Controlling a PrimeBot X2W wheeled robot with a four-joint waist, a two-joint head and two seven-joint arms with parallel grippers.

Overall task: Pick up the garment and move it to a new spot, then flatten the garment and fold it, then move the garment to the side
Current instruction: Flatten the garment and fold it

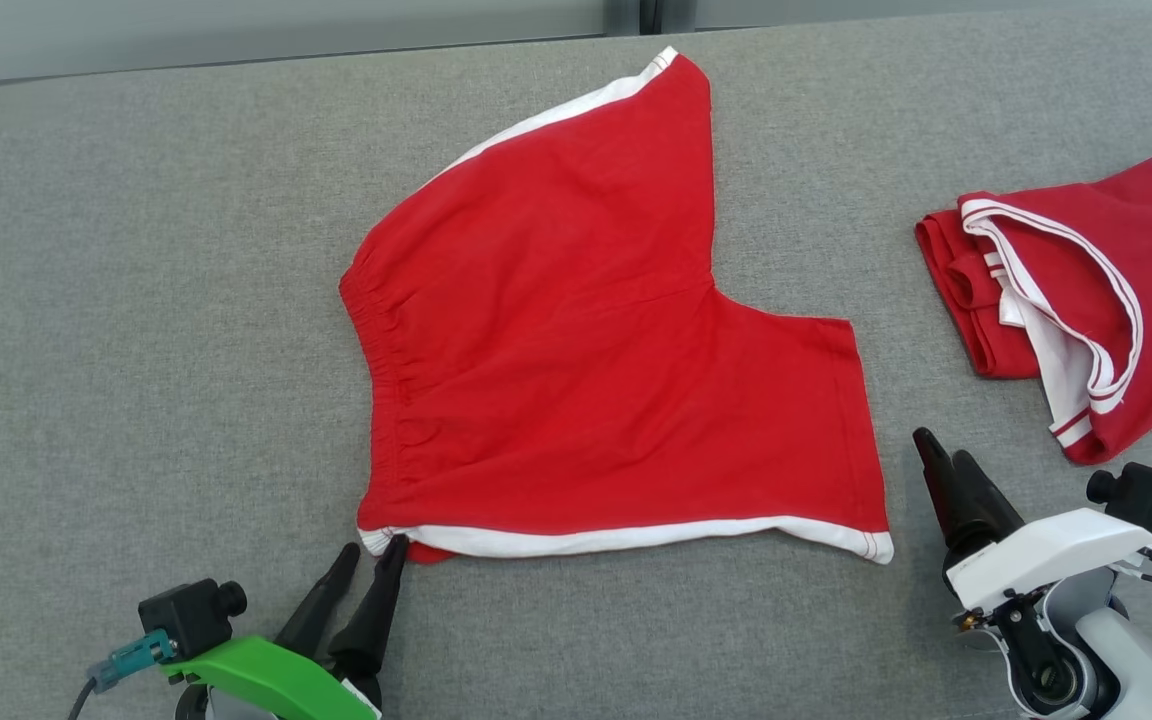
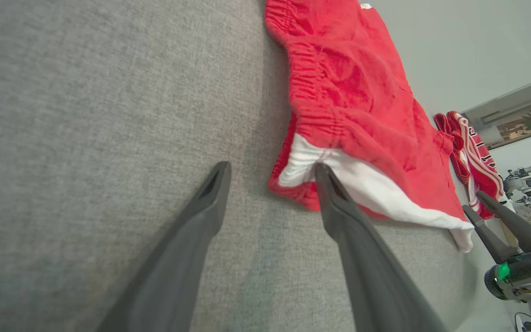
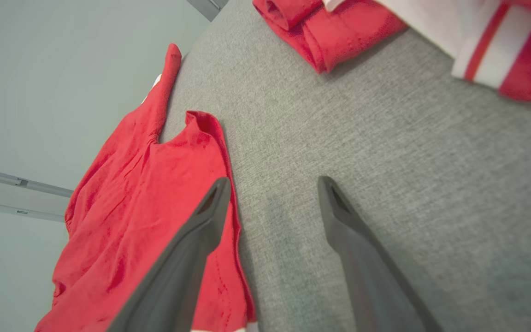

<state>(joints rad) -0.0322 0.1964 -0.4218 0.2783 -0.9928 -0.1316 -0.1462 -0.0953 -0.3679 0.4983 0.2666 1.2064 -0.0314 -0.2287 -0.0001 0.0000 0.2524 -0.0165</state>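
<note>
The garment, red shorts (image 1: 586, 330) with white side trim, lies spread flat in the middle of the grey table (image 1: 136, 300). My left gripper (image 1: 371, 545) is open at the shorts' near waistband corner. In the left wrist view (image 2: 271, 167) one fingertip touches the white-trimmed corner of the shorts (image 2: 353, 92), and nothing sits between the fingers. My right gripper (image 1: 941, 447) is open just right of the near leg hem. In the right wrist view (image 3: 272, 180) its fingers stand over bare table beside the shorts' edge (image 3: 145, 193).
A folded red jersey (image 1: 1086, 300) with white and navy trim lies at the table's right side, close beyond my right gripper, and shows in the right wrist view (image 3: 339, 27). The left wrist view catches my right gripper (image 2: 473, 201).
</note>
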